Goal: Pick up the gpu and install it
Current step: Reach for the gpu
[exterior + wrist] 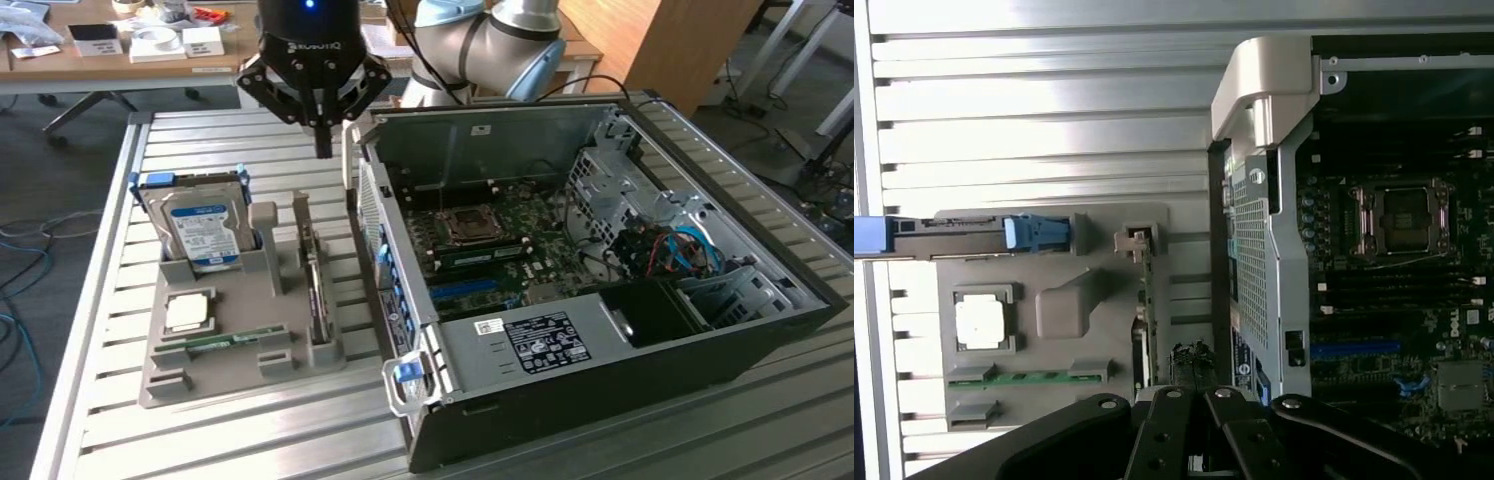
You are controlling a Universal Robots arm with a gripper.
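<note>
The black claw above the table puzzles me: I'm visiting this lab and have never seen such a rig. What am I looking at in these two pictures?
It is a robot arm ending in a gripper, the black claw. One picture comes from a camera off the arm, the other from a camera on its wrist. On the slatted table stand an open computer case and, beside it, a grey tray holding a hard drive, a chip, a memory stick and the graphics card, set on edge. The gripper is shut, holds nothing and hangs above the table near the case's corner.
</note>
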